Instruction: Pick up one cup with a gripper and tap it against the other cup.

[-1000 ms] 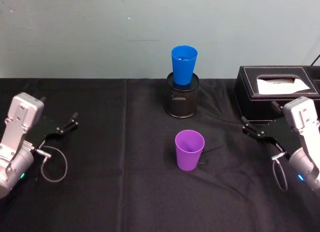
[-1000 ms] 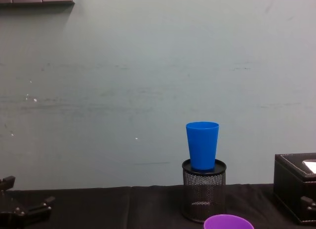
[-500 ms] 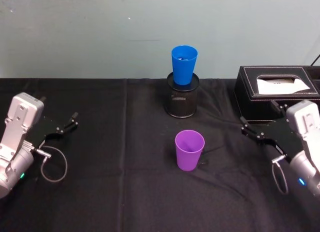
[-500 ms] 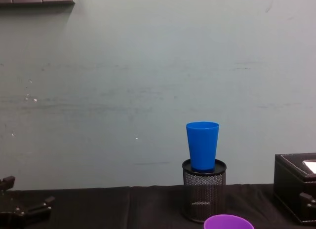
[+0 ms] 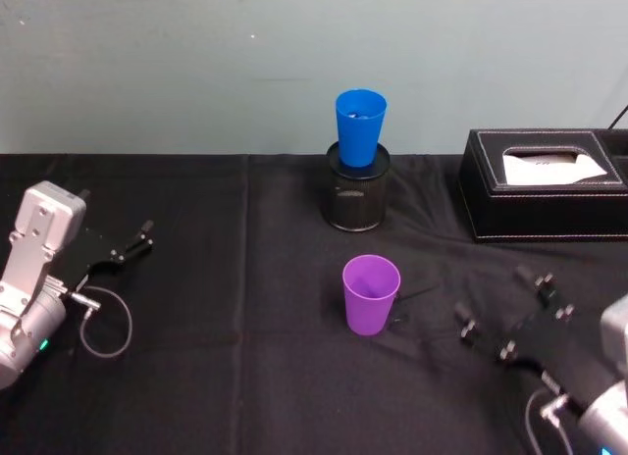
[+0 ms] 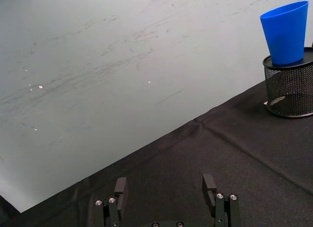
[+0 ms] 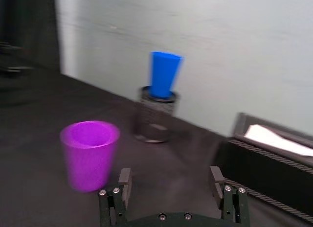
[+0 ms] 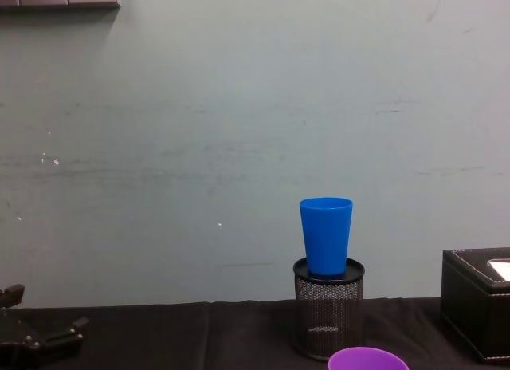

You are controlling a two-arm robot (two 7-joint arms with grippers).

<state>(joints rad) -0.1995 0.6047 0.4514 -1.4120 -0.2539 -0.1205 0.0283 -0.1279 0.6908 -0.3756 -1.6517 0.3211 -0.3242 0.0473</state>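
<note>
Left of spread right fingers [image 5: 466,329], purple cup [image 5: 371,293], apart

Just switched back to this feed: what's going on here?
Nothing is held yet. The purple cup stands on the cloth; the blue cup sits on the mesh pen holder behind it. The right gripper, open, is to the purple cup's right, not touching. The left gripper sits open at far left.

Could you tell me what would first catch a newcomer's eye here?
The blue cup stands on a black mesh pen holder, far middle. The purple cup stands upright nearer, the open right gripper to its right, apart. The left gripper rests at the left edge.
</note>
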